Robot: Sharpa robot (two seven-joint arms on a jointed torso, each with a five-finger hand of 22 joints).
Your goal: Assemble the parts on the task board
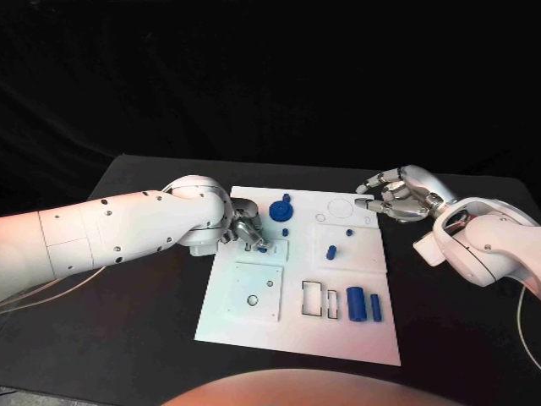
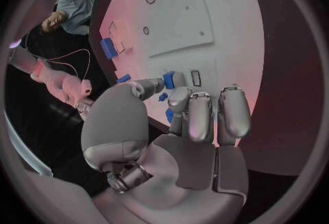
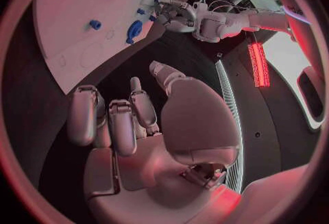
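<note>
Left hand (image 1: 246, 230) sits at task board (image 1: 253, 326) left edge, fingers pinching a small blue part (image 2: 169, 79) over the board's upper-left area. Other blue parts (image 1: 364, 304) spread mid-board and lower right. Right hand (image 1: 396, 196) hovers off the top-right corner, fingers curled, empty. Black table (image 1: 149, 321) around.

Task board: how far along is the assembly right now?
Partway. On the task board, two blue cylinders lie loose, and other blue parts sit in place. The left hand works a small blue piece at its fingers. The right hand holds nothing.
</note>
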